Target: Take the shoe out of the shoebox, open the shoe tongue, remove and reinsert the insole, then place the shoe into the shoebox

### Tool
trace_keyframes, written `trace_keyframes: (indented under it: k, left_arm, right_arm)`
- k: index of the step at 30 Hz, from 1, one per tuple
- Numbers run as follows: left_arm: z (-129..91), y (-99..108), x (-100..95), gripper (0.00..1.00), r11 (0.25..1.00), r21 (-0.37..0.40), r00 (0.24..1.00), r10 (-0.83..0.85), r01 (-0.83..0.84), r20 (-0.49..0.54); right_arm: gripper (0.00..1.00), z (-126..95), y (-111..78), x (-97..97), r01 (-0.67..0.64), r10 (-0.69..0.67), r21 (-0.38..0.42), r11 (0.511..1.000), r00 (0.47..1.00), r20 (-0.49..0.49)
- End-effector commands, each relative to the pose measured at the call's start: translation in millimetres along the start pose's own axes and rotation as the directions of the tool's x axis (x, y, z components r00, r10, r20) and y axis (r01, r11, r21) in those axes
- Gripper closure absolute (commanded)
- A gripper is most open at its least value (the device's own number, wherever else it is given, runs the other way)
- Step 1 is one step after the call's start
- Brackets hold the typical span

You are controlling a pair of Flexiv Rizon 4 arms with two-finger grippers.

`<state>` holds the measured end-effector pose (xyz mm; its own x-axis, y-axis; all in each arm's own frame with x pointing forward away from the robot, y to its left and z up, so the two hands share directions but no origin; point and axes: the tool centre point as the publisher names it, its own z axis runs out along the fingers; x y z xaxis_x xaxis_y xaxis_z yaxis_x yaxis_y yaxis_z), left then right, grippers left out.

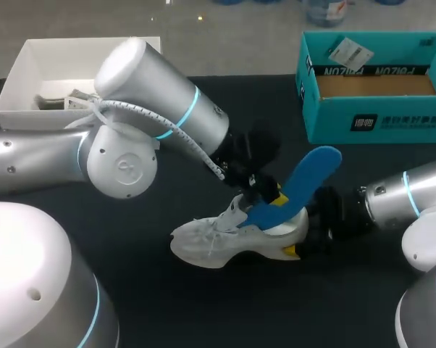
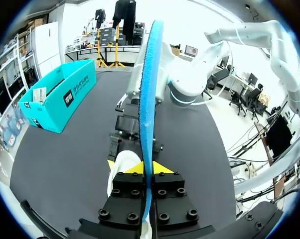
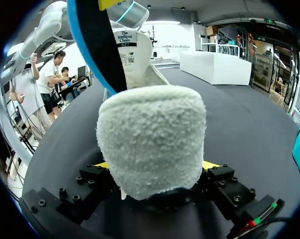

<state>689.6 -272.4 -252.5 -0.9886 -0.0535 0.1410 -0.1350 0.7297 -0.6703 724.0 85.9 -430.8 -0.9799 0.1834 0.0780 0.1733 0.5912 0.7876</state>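
Note:
A white shoe (image 1: 225, 238) lies on the black table, toe pointing left. A blue insole (image 1: 299, 183) sticks up and to the right out of its opening. My left gripper (image 1: 266, 194) is shut on the insole just above the shoe. In the left wrist view the insole (image 2: 150, 99) runs edge-on between the closed fingers (image 2: 146, 172), with the shoe (image 2: 121, 172) below. My right gripper (image 1: 305, 241) is shut on the shoe's heel from the right. The fuzzy heel (image 3: 150, 139) fills the space between its yellow tips (image 3: 157, 167), and the insole's dark underside (image 3: 100, 45) rises beyond.
The teal shoebox (image 1: 370, 119) stands open at the back right. A white box (image 1: 19, 87) with paper in it sits at the back left. My left arm (image 1: 160, 109) crosses above the table's middle.

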Motion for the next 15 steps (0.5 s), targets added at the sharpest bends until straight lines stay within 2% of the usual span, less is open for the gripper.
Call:
trace_keyframes:
  k: [1, 5, 9, 15]
  left_arm:
    - [-24.4, -14.9, 4.9, 1.00, 0.999, 0.050, 0.999, -0.014, 0.016, -0.035]
    - [-44.7, -36.5, 9.7, 1.00, 0.992, 0.123, 0.997, -0.027, 0.036, -0.077]
    - [-59.6, -53.6, 19.5, 1.00, 0.988, 0.152, 0.997, -0.010, 0.022, -0.080]
    - [-62.8, -56.5, 21.7, 1.00, 0.987, 0.159, 0.997, -0.010, 0.022, -0.078]
  right_arm:
    - [1.00, 7.8, -4.9, 2.8, -0.001, 0.001, 0.006, 1.000, 1.000, 0.001]
    - [1.00, 7.8, -4.9, 2.8, -0.001, 0.001, 0.006, 1.000, 1.000, 0.001]
    - [1.00, 7.8, -4.9, 2.8, -0.001, 0.001, 0.006, 1.000, 1.000, 0.001]
    - [1.00, 7.8, -4.9, 2.8, -0.001, 0.001, 0.006, 1.000, 1.000, 0.001]
